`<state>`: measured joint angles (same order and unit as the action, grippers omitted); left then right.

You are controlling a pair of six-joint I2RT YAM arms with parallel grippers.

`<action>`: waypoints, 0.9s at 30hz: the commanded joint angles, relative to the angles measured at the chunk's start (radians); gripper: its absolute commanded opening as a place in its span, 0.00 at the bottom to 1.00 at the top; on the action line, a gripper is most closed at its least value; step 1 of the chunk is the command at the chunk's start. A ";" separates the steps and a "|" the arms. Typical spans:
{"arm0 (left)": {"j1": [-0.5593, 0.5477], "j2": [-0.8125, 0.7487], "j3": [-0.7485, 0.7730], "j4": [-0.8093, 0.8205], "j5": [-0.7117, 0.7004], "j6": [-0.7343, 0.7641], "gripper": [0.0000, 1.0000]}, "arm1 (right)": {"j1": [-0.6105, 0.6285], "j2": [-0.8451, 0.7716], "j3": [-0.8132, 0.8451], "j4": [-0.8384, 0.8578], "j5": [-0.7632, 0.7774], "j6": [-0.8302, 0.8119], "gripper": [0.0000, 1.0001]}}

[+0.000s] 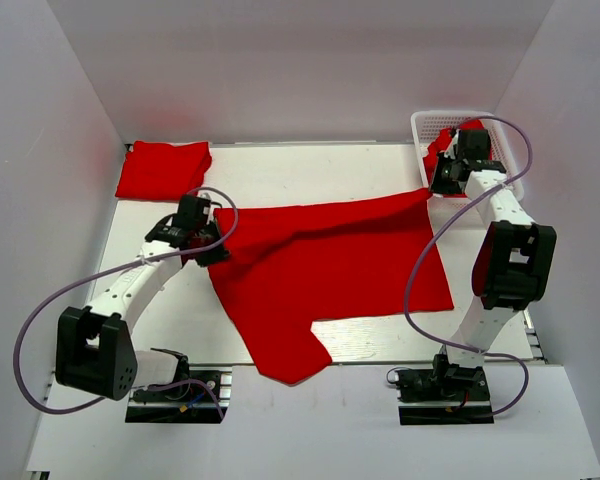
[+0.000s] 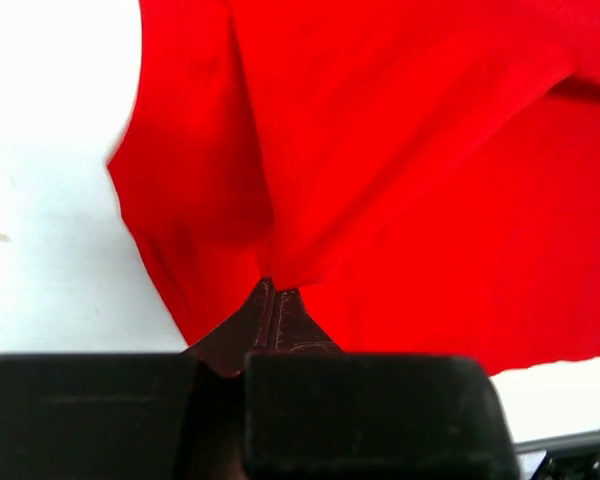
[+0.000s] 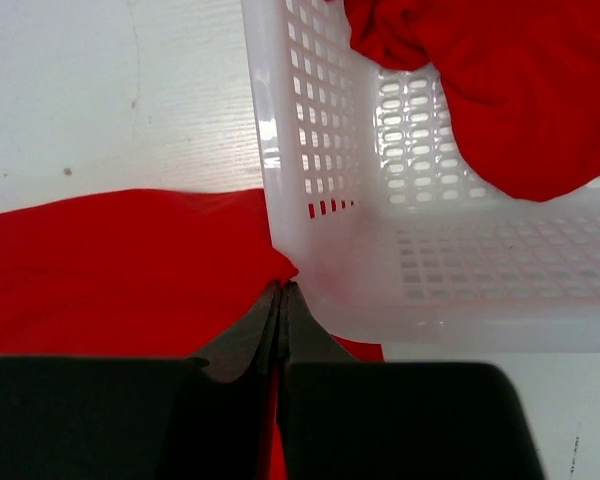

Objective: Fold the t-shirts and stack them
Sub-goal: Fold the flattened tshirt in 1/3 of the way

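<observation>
The spread t-shirt (image 1: 330,270) is across the centre of the bench (image 1: 310,170), its far part lifted off the table. The left claw (image 2: 277,291) is clamped on its left edge, with cloth bunched at the tips. The right claw (image 3: 282,289) is clamped on its far right corner, just beside the white lattice basket (image 3: 310,150). A folded t-shirt (image 1: 163,168) lies at the far left corner. A crumpled t-shirt (image 3: 520,90) lies inside the basket.

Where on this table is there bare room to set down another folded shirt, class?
Bare table along the far edge, between the folded t-shirt and the basket; also a narrower near-right strip below the spread t-shirt. Crowded by the basket, where the right fingers pinch cloth.
</observation>
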<state>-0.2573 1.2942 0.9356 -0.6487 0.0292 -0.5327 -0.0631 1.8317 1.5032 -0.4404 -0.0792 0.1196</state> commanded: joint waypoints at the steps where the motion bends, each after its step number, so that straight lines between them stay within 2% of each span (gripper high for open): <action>1: -0.003 -0.024 -0.060 0.021 0.041 -0.041 0.00 | -0.003 -0.046 -0.032 0.002 0.012 -0.021 0.00; 6: -0.013 -0.024 -0.115 0.079 0.112 -0.041 0.00 | -0.003 -0.046 -0.066 0.011 0.007 -0.023 0.00; 20: -0.013 -0.012 -0.156 0.031 0.110 -0.021 0.00 | -0.003 -0.084 -0.146 0.035 0.044 -0.008 0.00; 22: -0.013 -0.012 -0.156 0.008 0.110 -0.012 0.03 | -0.003 -0.088 -0.153 0.034 0.045 0.002 0.00; 23: -0.013 -0.021 -0.156 0.007 0.110 -0.012 0.03 | -0.003 -0.089 -0.165 0.034 0.045 0.003 0.03; 24: -0.013 -0.021 -0.147 -0.005 0.110 -0.012 0.05 | -0.003 -0.088 -0.167 0.032 0.047 0.008 0.08; 27: -0.013 -0.032 -0.126 -0.040 0.101 -0.001 0.40 | -0.001 -0.086 -0.178 0.034 0.073 0.018 0.14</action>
<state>-0.2661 1.2976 0.7788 -0.6411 0.1215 -0.5438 -0.0631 1.7847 1.3365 -0.4294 -0.0402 0.1295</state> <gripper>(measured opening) 0.343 0.129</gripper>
